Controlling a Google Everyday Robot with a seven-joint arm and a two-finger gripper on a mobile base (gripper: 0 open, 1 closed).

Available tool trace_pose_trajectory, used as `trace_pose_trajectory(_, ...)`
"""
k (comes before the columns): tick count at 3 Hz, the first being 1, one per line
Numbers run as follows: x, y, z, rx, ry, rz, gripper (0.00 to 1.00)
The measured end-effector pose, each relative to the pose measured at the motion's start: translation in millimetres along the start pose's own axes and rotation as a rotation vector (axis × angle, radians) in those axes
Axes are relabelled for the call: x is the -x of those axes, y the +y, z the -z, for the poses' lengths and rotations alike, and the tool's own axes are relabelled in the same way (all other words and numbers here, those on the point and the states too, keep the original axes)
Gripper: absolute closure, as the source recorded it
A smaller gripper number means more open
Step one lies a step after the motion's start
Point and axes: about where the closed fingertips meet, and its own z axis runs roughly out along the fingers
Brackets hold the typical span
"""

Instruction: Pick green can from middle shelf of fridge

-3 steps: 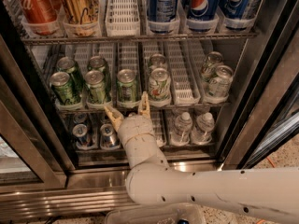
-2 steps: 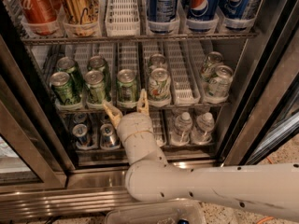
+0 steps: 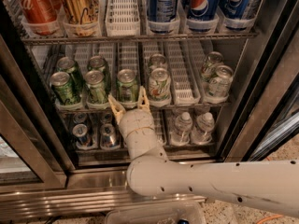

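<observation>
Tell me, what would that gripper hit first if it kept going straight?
Probably the green can at the front of the middle shelf: the gripper points straight at it, jaws open. Depth is hard to judge.

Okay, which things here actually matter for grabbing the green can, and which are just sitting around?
For the job: green can, third lane from left; middle shelf under it; fridge; hand, open, at the shelf's front rail just before the can.

Just there: lime-green cans left; white cans right; tall cans above; small bottles below.
</observation>
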Motion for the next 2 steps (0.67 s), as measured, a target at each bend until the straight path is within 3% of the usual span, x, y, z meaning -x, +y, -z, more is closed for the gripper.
trace_pose_trajectory(2, -1.1, -9.6, -6.5, -0.022, -0.008, 0.01, 0.31)
